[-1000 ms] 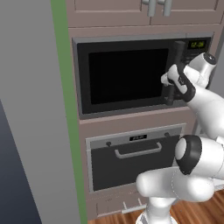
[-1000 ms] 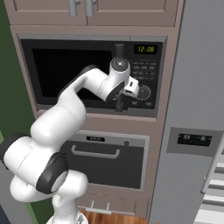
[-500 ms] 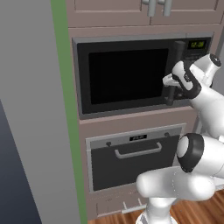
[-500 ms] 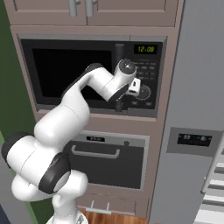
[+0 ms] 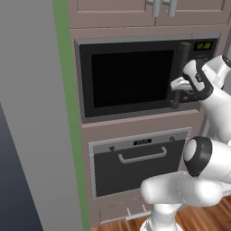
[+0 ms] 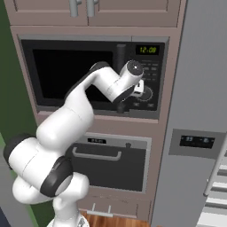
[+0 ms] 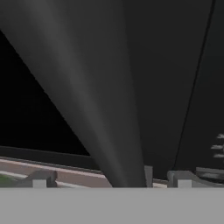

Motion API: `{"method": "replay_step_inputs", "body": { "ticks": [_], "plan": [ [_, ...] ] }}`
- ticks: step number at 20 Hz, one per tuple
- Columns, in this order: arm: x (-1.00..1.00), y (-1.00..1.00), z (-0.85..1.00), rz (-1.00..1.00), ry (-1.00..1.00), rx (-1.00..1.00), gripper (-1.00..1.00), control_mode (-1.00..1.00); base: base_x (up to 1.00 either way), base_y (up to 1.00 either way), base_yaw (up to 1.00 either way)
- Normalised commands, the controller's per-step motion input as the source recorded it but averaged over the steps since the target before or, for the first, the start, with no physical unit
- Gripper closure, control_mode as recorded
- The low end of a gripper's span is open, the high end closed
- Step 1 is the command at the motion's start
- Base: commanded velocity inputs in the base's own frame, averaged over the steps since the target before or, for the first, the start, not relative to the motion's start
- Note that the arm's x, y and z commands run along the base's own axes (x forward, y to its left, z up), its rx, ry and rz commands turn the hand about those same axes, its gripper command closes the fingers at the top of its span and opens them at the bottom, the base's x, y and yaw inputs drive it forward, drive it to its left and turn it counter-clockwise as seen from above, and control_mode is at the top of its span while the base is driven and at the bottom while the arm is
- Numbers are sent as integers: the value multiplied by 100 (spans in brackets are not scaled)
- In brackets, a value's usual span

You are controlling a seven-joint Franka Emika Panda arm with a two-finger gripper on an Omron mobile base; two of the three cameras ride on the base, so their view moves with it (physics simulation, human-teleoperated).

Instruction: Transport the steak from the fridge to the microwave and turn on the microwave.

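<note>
microwave (image 5: 135, 76): built into the cabinet wall above the oven (image 5: 140, 164), door shut.
handle (image 5: 182, 74): stiff vertical bar, best taken mid-length.
gripper (image 5: 177, 89): jaws spread wide, apparently straddling the handle's lower part, nothing clamped.

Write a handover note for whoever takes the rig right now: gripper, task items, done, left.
Gripper: open, jaws either side of the microwave's vertical handle, not clamped.
Microwave: door shut, clock lit.
Fridge: to the right of the microwave; door looks ajar at the lower right, white shelves showing.
Steak: can't be placed from these views.
Done: arm at the handle.
Left: move off the handle to the control panel, start the microwave.
</note>
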Motion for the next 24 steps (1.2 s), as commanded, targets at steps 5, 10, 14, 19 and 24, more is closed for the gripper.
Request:
{"method": "replay_step_inputs", "body": {
  "ticks": [5,10,14,19,24],
  "plan": [
    [-19,0,0,5,-3,-4,-100,-100,0,0,0],
    [-29,0,0,3,-1,0,-100,-100,0,0,0],
    [-40,0,0,0,-2,0,-100,-100,0,0,0],
    [-44,-5,6,0,-1,0,-100,-100,0,0,0],
    [-47,-18,8,0,3,5,-100,-100,0,0,0]
  ]
}}
